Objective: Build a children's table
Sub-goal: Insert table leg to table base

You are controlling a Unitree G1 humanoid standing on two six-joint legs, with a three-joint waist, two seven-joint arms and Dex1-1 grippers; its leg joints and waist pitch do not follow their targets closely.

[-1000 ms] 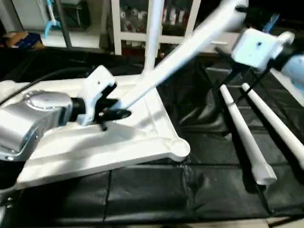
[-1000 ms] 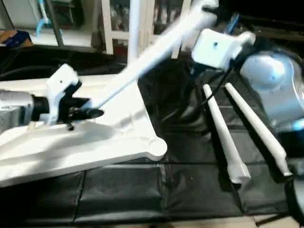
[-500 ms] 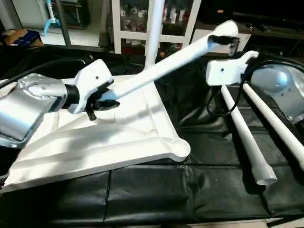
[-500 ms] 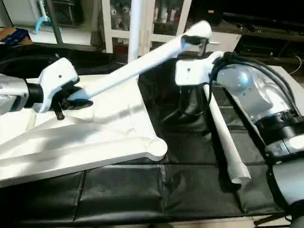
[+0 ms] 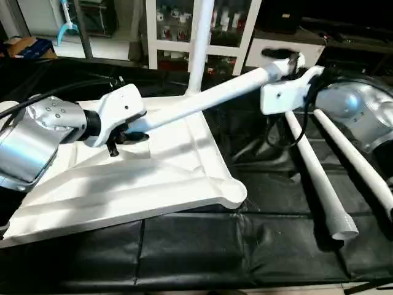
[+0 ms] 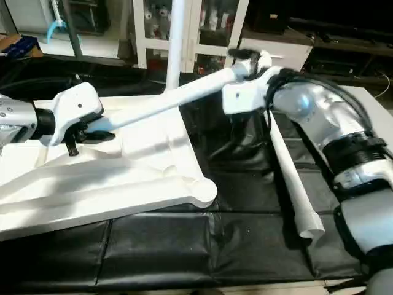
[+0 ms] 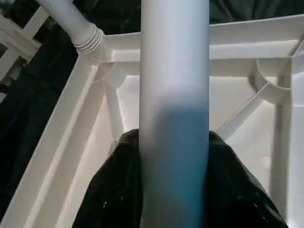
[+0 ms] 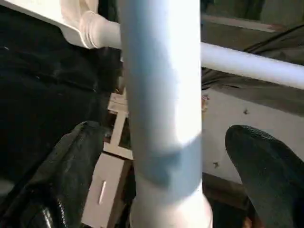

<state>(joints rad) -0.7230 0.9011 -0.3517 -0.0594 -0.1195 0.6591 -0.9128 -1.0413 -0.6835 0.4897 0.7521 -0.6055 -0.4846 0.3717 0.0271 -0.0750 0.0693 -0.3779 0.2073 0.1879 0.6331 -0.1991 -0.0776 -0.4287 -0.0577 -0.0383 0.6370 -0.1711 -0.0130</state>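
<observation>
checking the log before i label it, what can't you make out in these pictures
- Held leg, lower end: hidden behind the left tool in the head views.
- Upright leg, top: cut off by the head views' upper edge.
- Outer loose leg, near end: cut off by the left eye view's right edge.
- Table top, left corners: behind the left forearm.

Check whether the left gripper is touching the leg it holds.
Touching. In the left wrist view, the left gripper's black fingers press against both sides of the leg, no gap showing.
</observation>
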